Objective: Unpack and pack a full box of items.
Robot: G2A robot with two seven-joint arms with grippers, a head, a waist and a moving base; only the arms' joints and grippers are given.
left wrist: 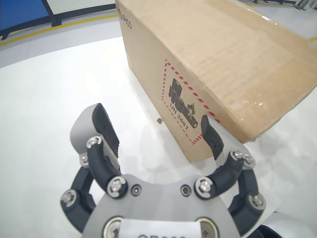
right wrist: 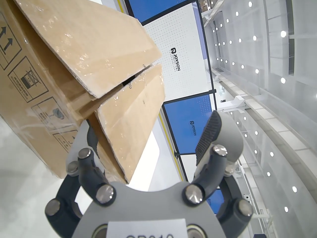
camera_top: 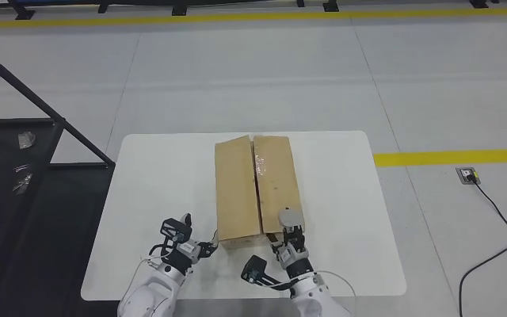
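Observation:
A brown cardboard box (camera_top: 256,186) lies lengthwise in the middle of the white table (camera_top: 341,198), its two top flaps meeting along a centre seam. The left gripper (left wrist: 158,125) is open, low at the box's (left wrist: 218,50) near left corner, beside the side wall with the red-dashed warning label. The right gripper (right wrist: 148,134) is open at the box's near right end; one flap edge (right wrist: 128,130) sits between its fingers, one finger (right wrist: 210,134) in the open air, the other behind the cardboard. In the top view the right gripper (camera_top: 288,227) rests at the box's near edge, the left gripper (camera_top: 207,242) just beside it.
A small brown crumb (left wrist: 159,120) lies on the table by the box's side. A black frame rack (camera_top: 32,158) stands left of the table. The table has free surface on both sides of the box and behind it.

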